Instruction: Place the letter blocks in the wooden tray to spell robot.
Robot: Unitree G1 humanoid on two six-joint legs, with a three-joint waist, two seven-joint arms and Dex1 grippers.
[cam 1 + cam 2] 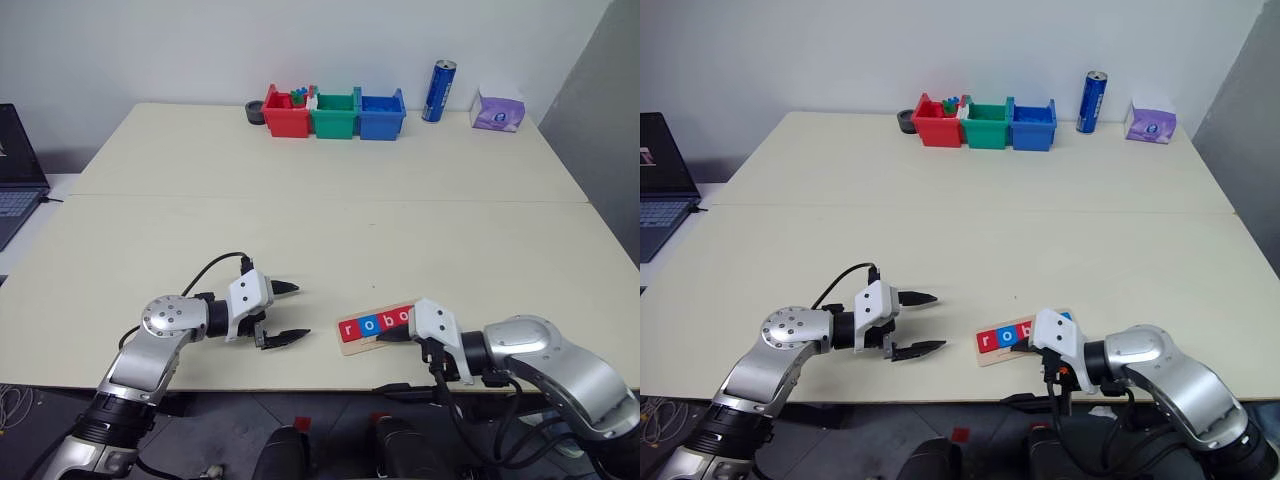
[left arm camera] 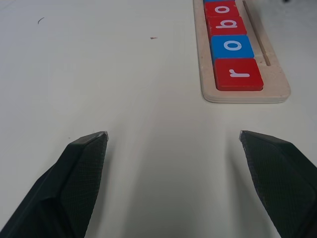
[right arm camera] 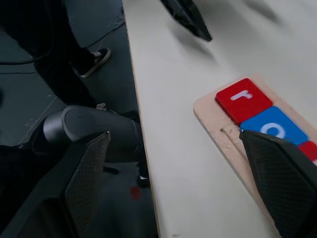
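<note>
Black fingers of the left gripper (image 1: 284,313) stand wide apart with nothing between them, hovering just above the table (image 1: 330,230). Its tips point toward the wooden tray (image 1: 372,329), which lies a short way off and is not touched by them. In the left wrist view the bare tabletop shows between the two fingers (image 2: 81,163), and the near end of the tray sits beyond the tips, off to one side.

The right gripper (image 3: 173,144) is also spread wide and holds nothing. Its wrist hangs over the end of the tray opposite the left gripper, at the table's near edge, and covers that end in the head views. In the right wrist view one finger (image 3: 277,173) lies over the tray while the other hangs past the table's edge, over the floor.

The letter blocks (image 2: 229,34) lie in a row in the tray, touching one another. From the end nearest the left gripper they run red r (image 2: 238,74), blue o (image 2: 232,46), red b (image 2: 226,23), red o (image 2: 220,8); the next block is blue, its letter hidden.
</note>
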